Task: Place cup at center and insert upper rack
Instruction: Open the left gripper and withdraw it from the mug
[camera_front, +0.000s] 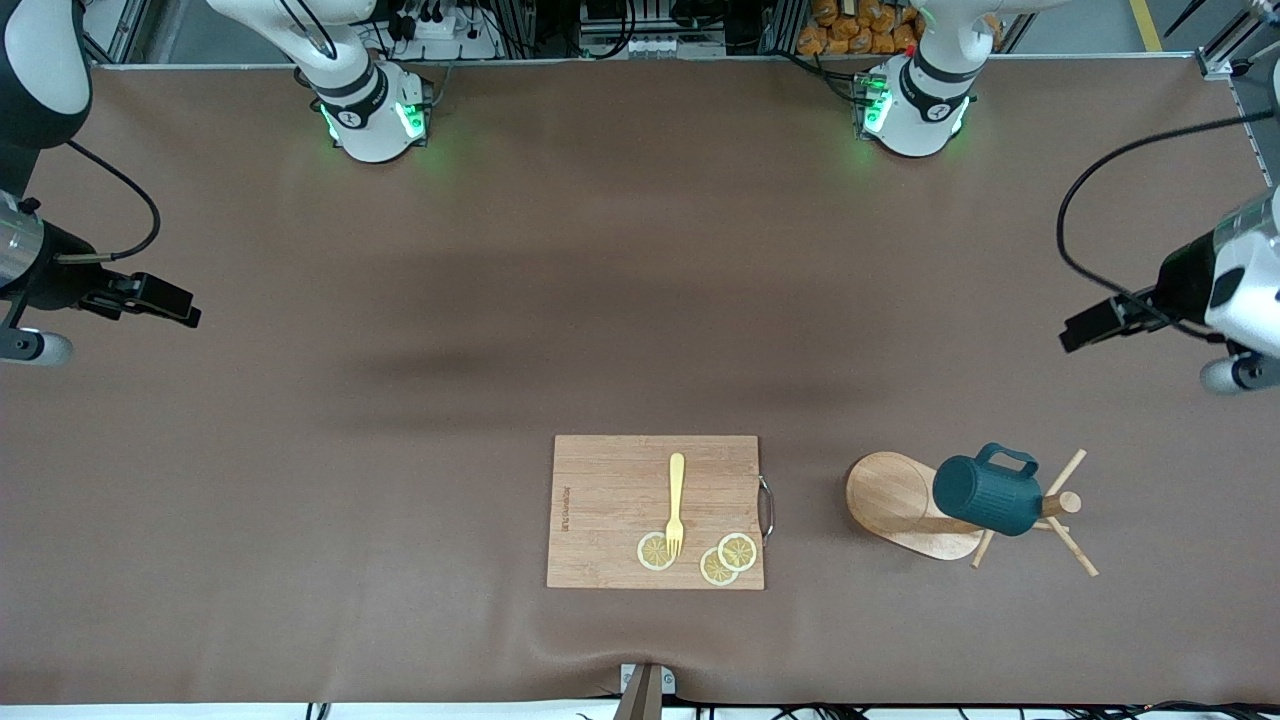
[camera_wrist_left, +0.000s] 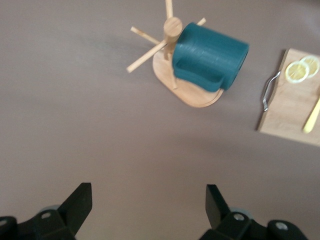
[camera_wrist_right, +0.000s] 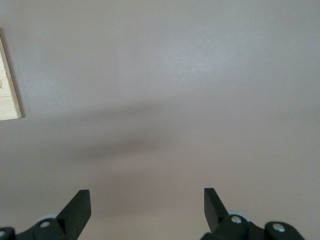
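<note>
Both pincers wide, idle | cup (camera_front: 988, 497) hangs on upper rack (camera_front: 905, 503)

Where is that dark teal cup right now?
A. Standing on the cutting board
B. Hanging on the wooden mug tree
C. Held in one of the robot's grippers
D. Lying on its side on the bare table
B: the cup hangs on the wooden mug tree, while the left gripper and the right gripper are both open and hold nothing.
</note>
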